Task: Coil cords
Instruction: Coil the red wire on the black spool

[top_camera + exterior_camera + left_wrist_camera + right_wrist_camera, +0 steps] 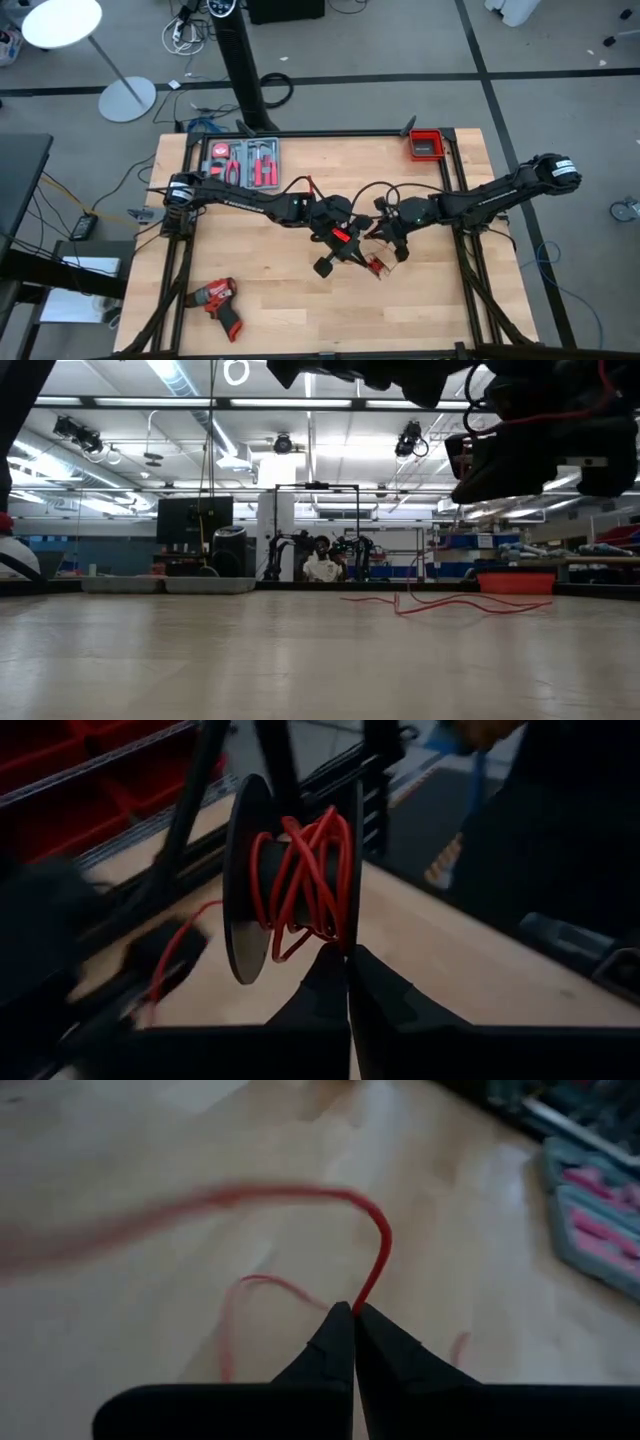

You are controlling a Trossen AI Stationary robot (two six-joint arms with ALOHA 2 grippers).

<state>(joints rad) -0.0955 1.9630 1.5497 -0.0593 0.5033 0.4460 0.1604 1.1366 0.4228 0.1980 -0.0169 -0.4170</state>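
A black spool, partly wound with the thin red wire, is held up near the table's middle by my left gripper, which is shut on it; the spool also shows in the high view. My right gripper, just right of it, is shut on a free stretch of the same red wire. More red wire lies loose on the table. I cannot tell the black cable apart from the arms' own cables. My left gripper pinches the rim of one spool flange between its two fingers. The spool is lifted clear of the table, its axis roughly level, with wire trailing down from it. My right gripper pinches the red wire between its fingertips, at a single strand. From the fingers the wire rises, bends over and runs off slack above the tabletop.
A tray of red-handled hand tools lies at the far left, a red bin at the far right corner, a red drill at the near left. A person sits far behind the table.
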